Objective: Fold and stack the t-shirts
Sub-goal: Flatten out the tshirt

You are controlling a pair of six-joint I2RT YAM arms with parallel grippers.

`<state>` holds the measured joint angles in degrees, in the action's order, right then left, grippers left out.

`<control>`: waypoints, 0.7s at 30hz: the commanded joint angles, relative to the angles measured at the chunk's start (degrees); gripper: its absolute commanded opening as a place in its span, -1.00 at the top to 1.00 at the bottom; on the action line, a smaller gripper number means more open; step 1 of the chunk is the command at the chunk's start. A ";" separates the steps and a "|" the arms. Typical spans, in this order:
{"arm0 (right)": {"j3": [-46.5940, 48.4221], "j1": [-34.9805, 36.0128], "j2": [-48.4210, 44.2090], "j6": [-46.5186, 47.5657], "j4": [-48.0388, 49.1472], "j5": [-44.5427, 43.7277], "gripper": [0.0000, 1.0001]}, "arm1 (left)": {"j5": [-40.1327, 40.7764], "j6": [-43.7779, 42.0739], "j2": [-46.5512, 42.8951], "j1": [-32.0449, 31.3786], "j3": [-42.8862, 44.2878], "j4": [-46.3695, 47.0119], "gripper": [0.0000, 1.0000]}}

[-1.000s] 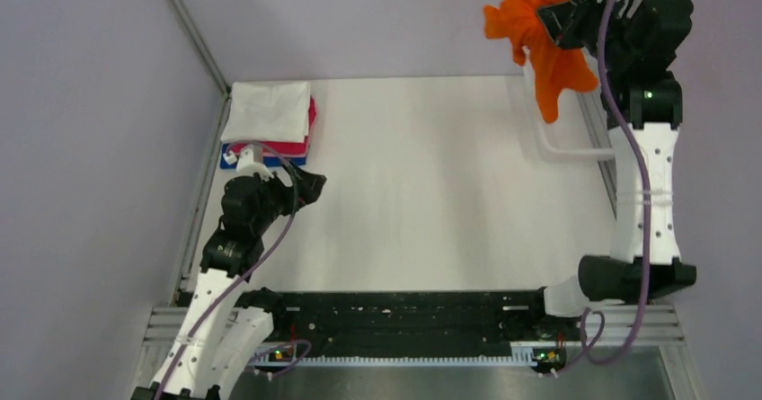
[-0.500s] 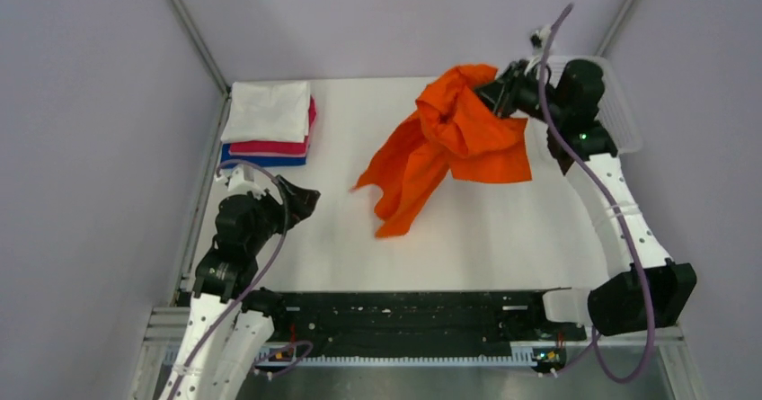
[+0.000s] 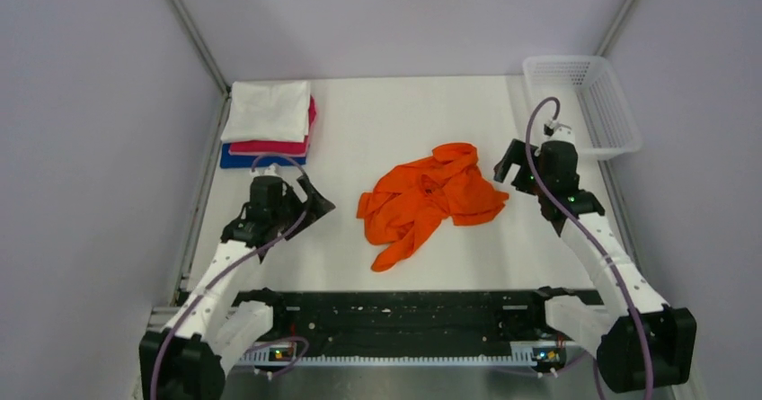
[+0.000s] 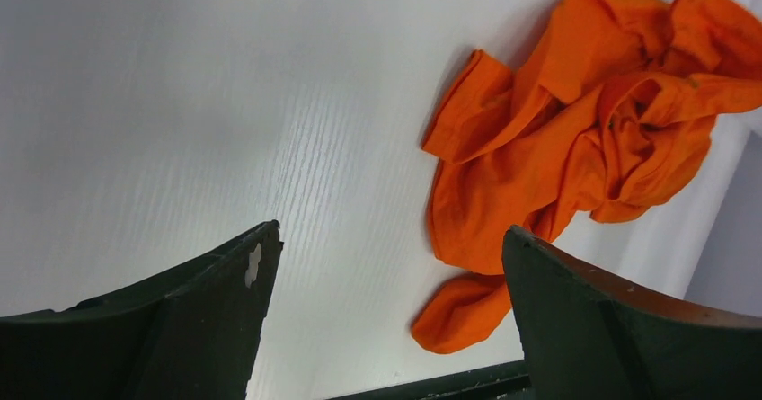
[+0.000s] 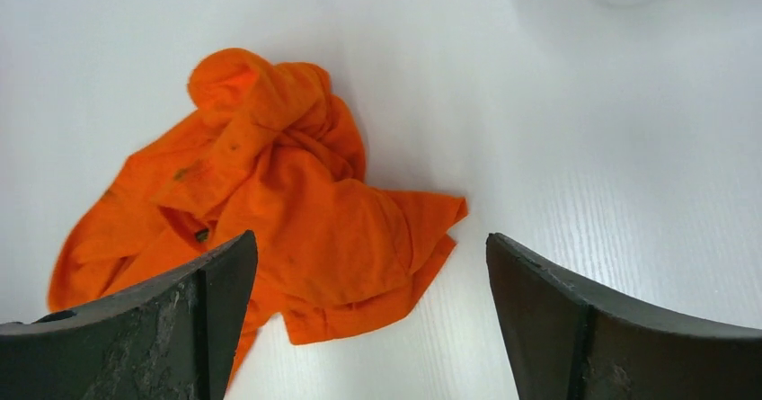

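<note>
An orange t-shirt (image 3: 431,198) lies crumpled in a heap in the middle of the white table, held by nothing. My right gripper (image 3: 514,168) hovers open just right of it; in the right wrist view the shirt (image 5: 270,202) lies ahead and to the left of the wide-apart jaws (image 5: 370,238). My left gripper (image 3: 318,204) stands open to the left of the heap, a short gap away. In the left wrist view the shirt (image 4: 575,130) is ahead and to the right of the gripper (image 4: 391,231). Folded t-shirts are stacked at the back left: white (image 3: 268,111) over pink-red (image 3: 270,146) over blue (image 3: 261,159).
A white mesh basket (image 3: 580,59) stands at the back right corner, behind my right arm. Grey walls close in the table on the left, back and right. The black rail (image 3: 404,319) with the arm bases runs along the near edge.
My right arm swung the orange t-shirt from above the basket down to the table's middle, opened and let it drop. The left gripper moved a little to the right, toward the shirt.
</note>
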<state>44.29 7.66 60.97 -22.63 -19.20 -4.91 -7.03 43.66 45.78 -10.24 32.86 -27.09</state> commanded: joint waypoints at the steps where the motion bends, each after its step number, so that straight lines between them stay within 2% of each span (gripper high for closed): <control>1: -6.29 0.12 -6.47 -2.50 6.07 7.40 -0.91 | -10.24 -0.42 11.77 -0.26 -0.33 11.10 -0.85; 3: -8.80 0.22 -6.74 -2.70 7.98 13.53 -0.91 | -12.19 -0.62 17.34 -1.01 0.80 13.38 -0.66; 5: -10.62 0.35 -6.21 -3.04 10.55 17.98 -0.91 | -11.83 -0.34 22.11 -2.90 1.49 15.92 -0.63; 8: -10.13 1.28 -3.86 -2.93 12.48 19.77 -0.90 | -11.93 0.71 29.39 -5.10 3.56 19.30 -0.59; 14: -1.98 8.43 2.85 2.13 10.39 11.11 -0.89 | -11.17 2.08 42.54 -9.38 9.90 21.98 -0.37; 17: 4.26 14.88 9.28 6.25 8.22 5.52 -0.86 | -11.15 2.24 48.30 -11.14 13.15 22.03 -0.23; 19: 8.71 19.54 14.15 10.26 6.95 1.14 -0.84 | -12.08 2.15 51.11 -11.70 15.36 21.60 -0.01; 20: 10.79 21.60 17.00 12.15 6.50 -0.74 -0.83 | -12.31 1.98 52.20 -11.87 16.34 21.37 0.16; 21: 12.93 23.24 19.76 14.13 6.12 -1.84 -0.80 | -12.11 1.92 52.97 -11.94 17.26 20.93 0.43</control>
<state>49.32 24.34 73.30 -17.37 -12.19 1.43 -19.22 45.84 94.98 -21.41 47.16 -6.24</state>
